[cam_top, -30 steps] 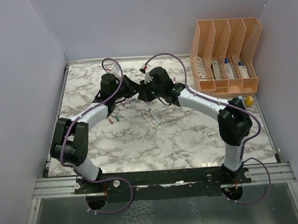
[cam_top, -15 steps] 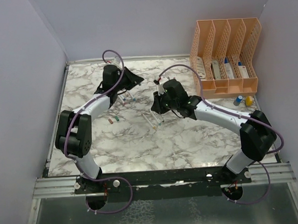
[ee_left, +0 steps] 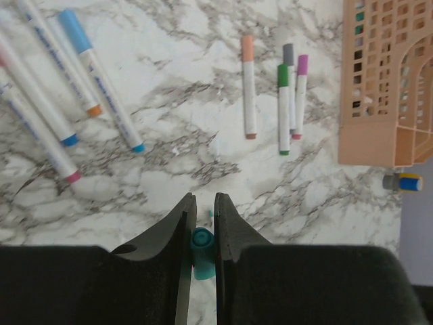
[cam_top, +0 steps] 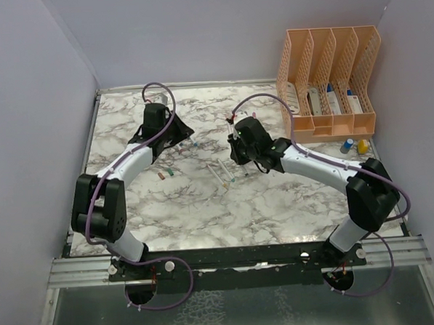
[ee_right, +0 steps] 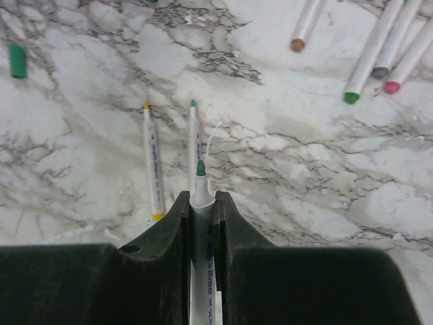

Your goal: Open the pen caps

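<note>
Fingers of my left gripper [ee_left: 203, 203] are pressed onto a teal cap [ee_left: 201, 249], which sits lengthwise between them with its open mouth facing outward. My right gripper [ee_right: 201, 203] is pinched round the white barrel of a pen [ee_right: 200, 184]. Its bare dark-green nib sticks out past the fingertips, and its long axis runs straight along my fingers, away from the wrist. Cap and pen are apart, one in each grip, so I judge this pen opened, with only the putting-down left.

That move turns on the right side. Just beyond the nib, two open pens [ee_right: 153, 166] lie on the marble table [ee_right: 284, 169], nearly parallel to the one I hold. Lowering it along its present line should lay it beside them. A loose green cap [ee_right: 18, 61] lies well off to their left. From above, small coloured bits [cam_top: 172, 172] that I take for loose caps lie near my left arm, which is the nearer one for dropping the teal cap there.

Ahead of the left fingers four capped pens [ee_left: 284, 108] lie side by side, pointing away from me, with more pens [ee_left: 101, 80] to their left. Beyond stands the peach organiser [cam_top: 329, 76]. Its four slots hold white and blue things I cannot name, and no pen or cap that I can tell. Small blue and yellow items [cam_top: 354, 146] stand on the table beside it.
</note>
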`<state>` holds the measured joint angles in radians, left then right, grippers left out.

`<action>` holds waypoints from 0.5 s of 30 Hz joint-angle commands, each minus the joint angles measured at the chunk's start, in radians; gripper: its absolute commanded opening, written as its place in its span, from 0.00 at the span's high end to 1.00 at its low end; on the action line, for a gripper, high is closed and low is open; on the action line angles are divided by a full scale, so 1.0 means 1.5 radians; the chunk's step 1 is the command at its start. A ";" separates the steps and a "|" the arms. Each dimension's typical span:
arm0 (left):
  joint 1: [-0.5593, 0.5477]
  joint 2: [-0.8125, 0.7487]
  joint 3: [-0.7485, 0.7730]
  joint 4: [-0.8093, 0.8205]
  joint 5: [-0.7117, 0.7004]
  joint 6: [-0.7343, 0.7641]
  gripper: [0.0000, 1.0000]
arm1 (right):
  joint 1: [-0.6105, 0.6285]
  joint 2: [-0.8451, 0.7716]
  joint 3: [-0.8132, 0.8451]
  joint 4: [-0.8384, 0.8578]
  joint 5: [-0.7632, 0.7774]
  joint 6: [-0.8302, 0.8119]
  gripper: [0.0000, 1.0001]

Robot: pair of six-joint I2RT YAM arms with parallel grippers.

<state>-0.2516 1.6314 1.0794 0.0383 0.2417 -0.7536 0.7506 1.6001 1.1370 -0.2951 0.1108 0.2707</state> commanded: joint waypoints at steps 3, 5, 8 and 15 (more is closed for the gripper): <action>0.002 -0.076 -0.077 -0.114 -0.073 0.078 1.00 | -0.018 0.074 0.052 0.006 0.104 -0.053 0.99; 0.003 -0.079 -0.092 -0.124 -0.075 0.085 1.00 | -0.021 0.093 0.059 0.013 0.103 -0.056 0.99; 0.006 -0.075 -0.110 -0.131 -0.075 0.093 1.00 | -0.028 0.113 0.066 0.019 0.100 -0.058 0.99; 0.017 -0.046 -0.132 -0.120 -0.070 0.097 1.00 | -0.060 0.125 0.051 0.047 0.065 -0.063 0.99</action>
<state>-0.2409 1.5375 0.8848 -0.1490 0.1562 -0.6315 0.6899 1.7805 1.2057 -0.2829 0.2222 0.1944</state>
